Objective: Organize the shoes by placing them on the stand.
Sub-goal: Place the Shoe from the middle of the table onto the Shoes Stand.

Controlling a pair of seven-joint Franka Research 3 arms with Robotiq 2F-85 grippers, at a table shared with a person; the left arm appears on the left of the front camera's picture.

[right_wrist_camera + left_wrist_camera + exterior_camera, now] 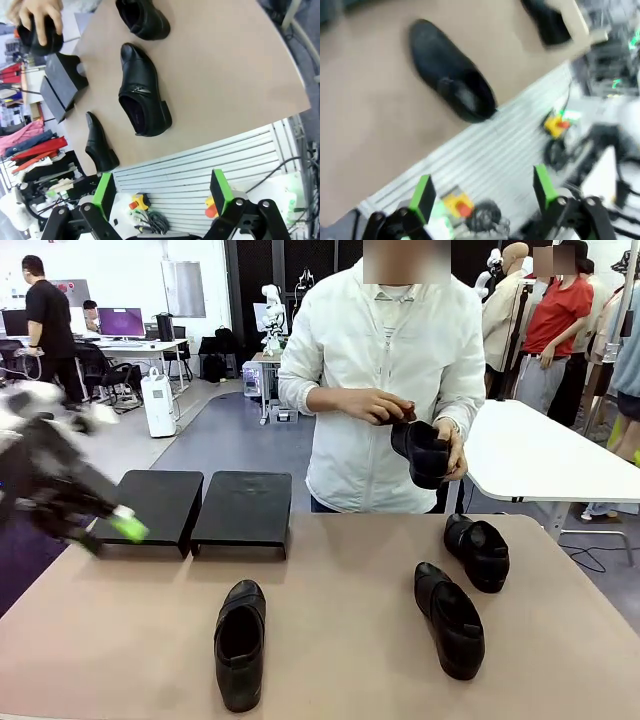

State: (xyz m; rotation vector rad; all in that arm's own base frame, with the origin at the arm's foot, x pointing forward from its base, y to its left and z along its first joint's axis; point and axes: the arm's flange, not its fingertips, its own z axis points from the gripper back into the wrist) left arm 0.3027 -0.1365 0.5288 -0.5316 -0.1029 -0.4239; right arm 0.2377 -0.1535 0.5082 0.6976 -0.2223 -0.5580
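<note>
While a person's hands (375,405) hold one black shoe (422,452) at chest height in the upper centre of the front view, three more lie on the tan table (340,570). Low and left of centre, the left shoe (240,643) has its long axis running up and down the frame, toe toward the top. At lower right, the middle shoe (450,620) lies nearly parallel to it, slanted slightly. Just above that, the right shoe (478,552) is angled the same way; its toe direction is unclear. The stand's two black platforms (150,502) (244,505) sit side by side at upper left, nothing on them. Blurred at the left edge, the left gripper (110,533) hangs near the stand, its fingers spread with nothing between them. The right gripper (162,192) is likewise spread wide and bare.
</note>
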